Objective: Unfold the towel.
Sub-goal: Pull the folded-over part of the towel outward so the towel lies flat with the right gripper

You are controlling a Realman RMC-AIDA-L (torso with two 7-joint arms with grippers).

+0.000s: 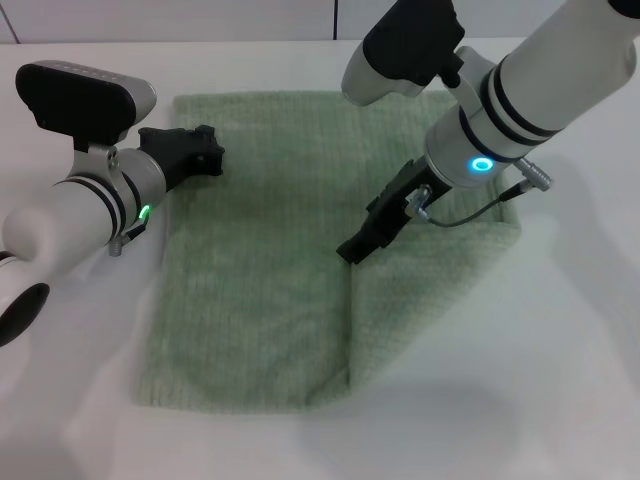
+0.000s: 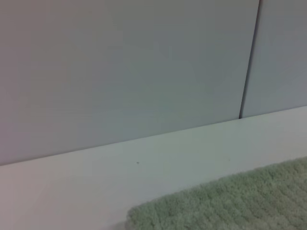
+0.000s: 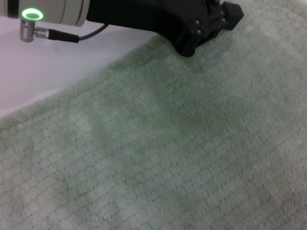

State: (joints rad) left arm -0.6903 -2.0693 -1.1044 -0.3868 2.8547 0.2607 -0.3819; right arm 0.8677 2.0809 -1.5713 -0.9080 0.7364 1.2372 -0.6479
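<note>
The pale green towel [image 1: 260, 270] lies flat on the white table. Its right part is folded over onto the rest, and the flap's edge [image 1: 351, 330] runs toward the front. My right gripper [image 1: 356, 247] is low on the towel, its tip at the far end of that flap edge. My left gripper [image 1: 203, 151] is closed on the cloth near the towel's far left edge. It also shows in the right wrist view [image 3: 211, 24], down on the cloth. The left wrist view shows only a far corner of the towel [image 2: 230, 206].
The white table [image 1: 560, 380] surrounds the towel on all sides. A grey wall [image 2: 124, 72] with a vertical seam stands behind the table's far edge. A thin cable [image 1: 470, 215] hangs from my right wrist over the flap.
</note>
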